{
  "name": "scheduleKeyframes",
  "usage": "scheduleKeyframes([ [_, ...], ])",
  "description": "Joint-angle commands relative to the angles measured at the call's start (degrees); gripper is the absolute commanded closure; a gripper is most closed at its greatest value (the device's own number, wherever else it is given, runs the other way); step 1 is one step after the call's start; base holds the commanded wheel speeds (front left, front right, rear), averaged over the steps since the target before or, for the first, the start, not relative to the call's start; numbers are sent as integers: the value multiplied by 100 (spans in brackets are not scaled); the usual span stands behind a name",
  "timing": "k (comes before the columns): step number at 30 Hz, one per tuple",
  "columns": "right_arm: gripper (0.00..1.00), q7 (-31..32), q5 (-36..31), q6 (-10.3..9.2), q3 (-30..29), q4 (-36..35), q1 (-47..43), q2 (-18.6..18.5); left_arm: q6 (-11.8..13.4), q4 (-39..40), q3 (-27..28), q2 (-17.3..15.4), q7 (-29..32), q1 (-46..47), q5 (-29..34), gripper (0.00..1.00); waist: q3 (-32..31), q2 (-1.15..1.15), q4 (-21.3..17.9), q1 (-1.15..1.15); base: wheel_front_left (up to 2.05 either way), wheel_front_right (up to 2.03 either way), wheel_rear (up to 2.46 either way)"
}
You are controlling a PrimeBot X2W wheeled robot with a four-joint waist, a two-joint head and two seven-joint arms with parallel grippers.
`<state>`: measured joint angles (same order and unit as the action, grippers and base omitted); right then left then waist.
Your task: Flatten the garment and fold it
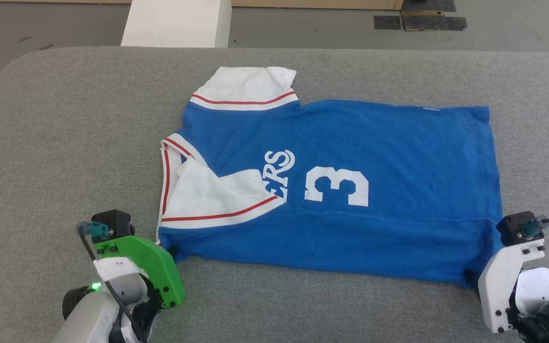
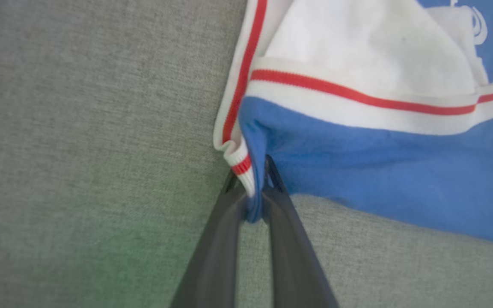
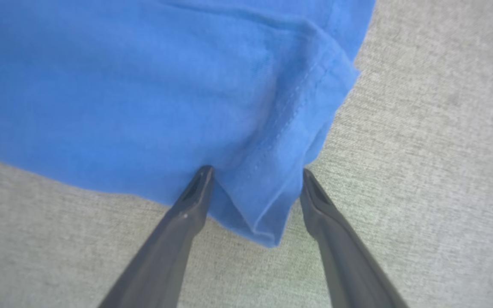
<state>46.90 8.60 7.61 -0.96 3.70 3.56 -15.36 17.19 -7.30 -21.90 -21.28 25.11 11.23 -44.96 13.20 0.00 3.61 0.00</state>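
Garment (image 1: 398,157) lies across the grey tabletop (image 1: 65,143), long axis left to right, collar leftward, hem rightward. A white block (image 1: 177,24) stands beyond the far edge. A green wrist housing (image 1: 146,267) and a white wrist housing (image 1: 503,276) hide the fingers.

Left wrist view: left hand (image 2: 257,188) pinched tight on the collar-side near corner.

Right wrist view: right hand (image 3: 257,184) spread wide, astride the hem corner.

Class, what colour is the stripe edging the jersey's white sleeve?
Red stripe on the bright blue jersey T-shirt; clearest in the left wrist view.
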Motion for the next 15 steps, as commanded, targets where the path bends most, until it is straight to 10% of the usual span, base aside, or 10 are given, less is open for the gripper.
scheduleKeyframes([
  [1, 0, 69, -12, -12, 49, 317, -41, 29, -20, -74, -44, 50, -3, -39, -9, 100, 23, 0, 16, 0, 0, 0, 0],
  [2, 0, 113, 21, -12, 52, 365, -37, 34, -31, -85, -45, 59, -15, -34, -15, 100, 26, 0, 18, 0, 0, 0, 0],
  [3, 75, 165, 93, -12, 93, 403, -33, 28, -42, -104, -52, 65, -28, -31, -16, 100, 23, 0, 19, 0, 0, 0, 0],
  [4, 100, 164, 156, -12, 103, 403, -25, 28, -57, -110, -51, 79, -44, -31, -30, 100, 18, 0, 19, 0, 0, 0, 0],
  [15, 100, -56, 841, -12, -126, -116, 23, -281, -100, -8, 234, 159, -315, -155, -300, 100, -330, 0, 20, 0, 0, 0, 0],
])
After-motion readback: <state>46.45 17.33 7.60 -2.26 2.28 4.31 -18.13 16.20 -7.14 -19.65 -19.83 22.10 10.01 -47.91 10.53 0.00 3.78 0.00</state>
